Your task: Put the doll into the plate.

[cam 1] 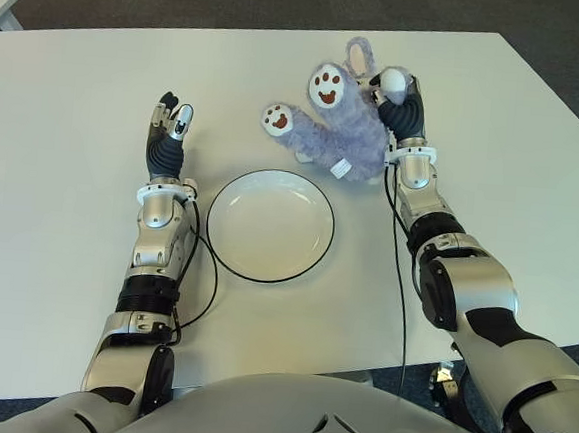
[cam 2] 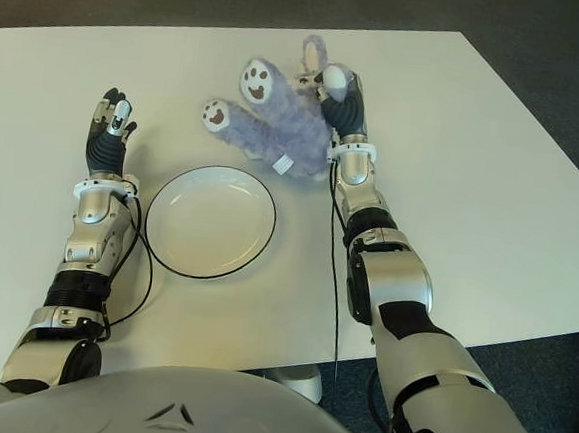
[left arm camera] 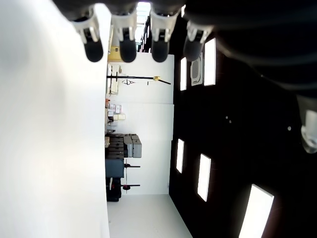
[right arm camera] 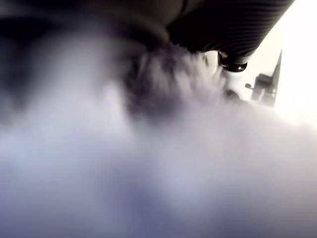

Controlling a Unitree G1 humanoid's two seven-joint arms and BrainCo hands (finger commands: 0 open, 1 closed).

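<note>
1. Doll (cam 1: pixel 338 130), a purple plush with paw-printed feet sticking up, sits on the white table (cam 1: pixel 69 219) just beyond the plate (cam 1: pixel 269 225), toward its far right edge, not yet inside it.
2. Right hand (cam 1: pixel 397 103) is pressed against the doll's right side; the right wrist view is filled with fur and the fingers (cam 1: pixel 390 82) look wrapped into it, so I'd say the grasp is on.
3. Left hand (cam 1: pixel 168 127) shows left of the plate, fingers straight, spread open, holding nothing.
4. My read: the grab step is underway. Next comes a lift, a short carry toward the robot and leftward over the plate, then release.
</note>
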